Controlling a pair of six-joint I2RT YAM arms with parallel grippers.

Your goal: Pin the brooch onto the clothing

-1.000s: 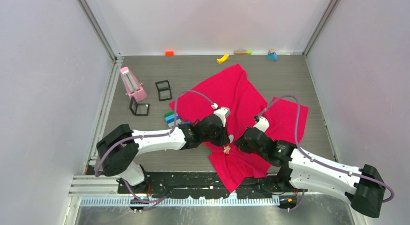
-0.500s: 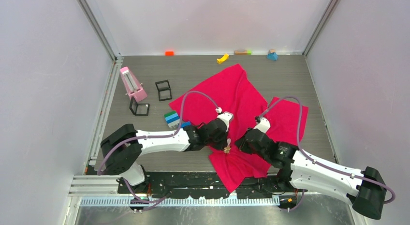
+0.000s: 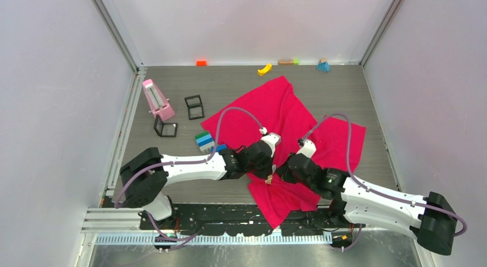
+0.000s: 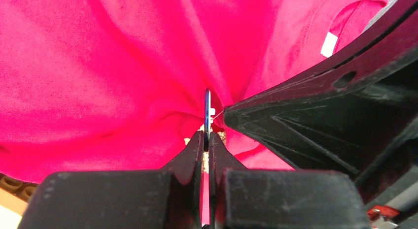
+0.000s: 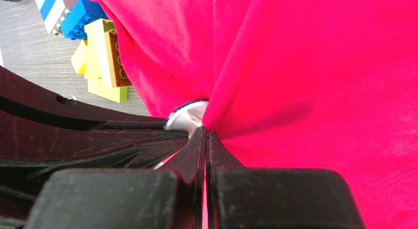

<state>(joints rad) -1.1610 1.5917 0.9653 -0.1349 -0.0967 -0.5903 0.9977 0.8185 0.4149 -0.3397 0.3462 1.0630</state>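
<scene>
The crimson T-shirt [image 3: 275, 115] lies spread on the table, its white neck label [image 4: 329, 44] showing in the left wrist view. My left gripper [image 3: 269, 170] is shut on the brooch [image 3: 268, 178], a tiny pale coral piece. In the left wrist view its thin round plate [image 4: 207, 113] stands edge-on between the jaws [image 4: 207, 140], pressed into a fabric fold. My right gripper [image 3: 280, 170] is shut at the brooch's thin pin, its tips [image 5: 205, 135] touching the brooch's silver disc [image 5: 190, 115]. The two grippers meet tip to tip.
Stacked toy blocks [image 3: 204, 140] sit by the shirt's left edge, also in the right wrist view [image 5: 101, 54]. A pink metronome-like object [image 3: 157, 99] and two black cube frames [image 3: 194, 106] stand at left. Small blocks [image 3: 264, 69] line the back wall.
My left gripper has barely moved with the brooch, staying close to the right gripper. The right gripper has shifted slightly left, and the fabric between them has bunched.
</scene>
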